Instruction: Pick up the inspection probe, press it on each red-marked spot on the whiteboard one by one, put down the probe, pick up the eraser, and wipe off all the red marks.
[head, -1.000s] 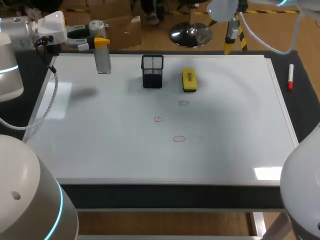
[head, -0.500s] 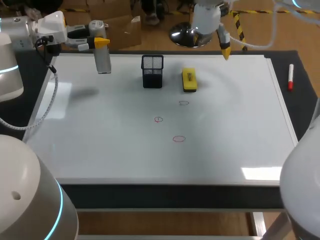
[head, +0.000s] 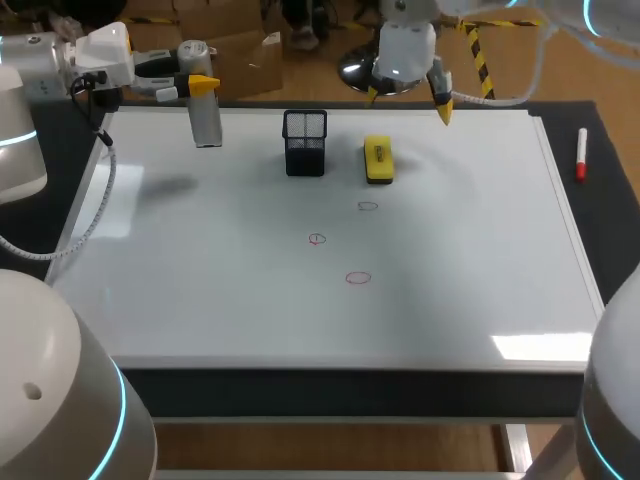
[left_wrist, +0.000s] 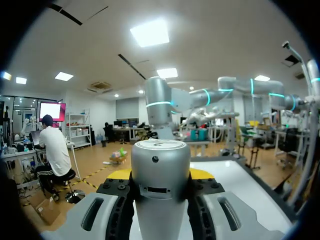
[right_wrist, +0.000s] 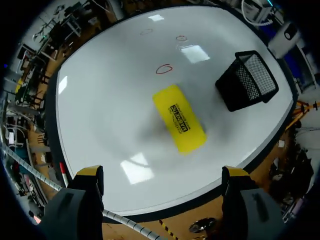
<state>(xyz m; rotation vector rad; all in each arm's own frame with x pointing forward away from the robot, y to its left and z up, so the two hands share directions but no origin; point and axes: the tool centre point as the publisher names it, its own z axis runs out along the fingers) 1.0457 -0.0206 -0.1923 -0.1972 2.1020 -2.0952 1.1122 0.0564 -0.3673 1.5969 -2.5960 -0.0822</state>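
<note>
The whiteboard (head: 200, 300) carries three red marks (head: 317, 238) near centre, unwiped. My left jaws clench the inspection probe (head: 206, 118) at ten o'clock, not yet put down. My right jaws hang released above the eraser (head: 378, 160) at twelve.

The left gripper (head: 199, 86), at the whiteboard's (head: 200, 290) far left corner, clasps the silver inspection probe (head: 207, 125) near its top; the probe hangs upright above the board. The right gripper (head: 408, 98) hovers over the far edge, fingers spread wide, just behind the yellow eraser (head: 378, 160). A black mesh pen holder (head: 305, 142) stands just beside the eraser. Three red marks (head: 358, 278) lie near the board's middle. A red marker (head: 581, 155) lies on the dark table (head: 612, 215), off the board's right edge.
</note>
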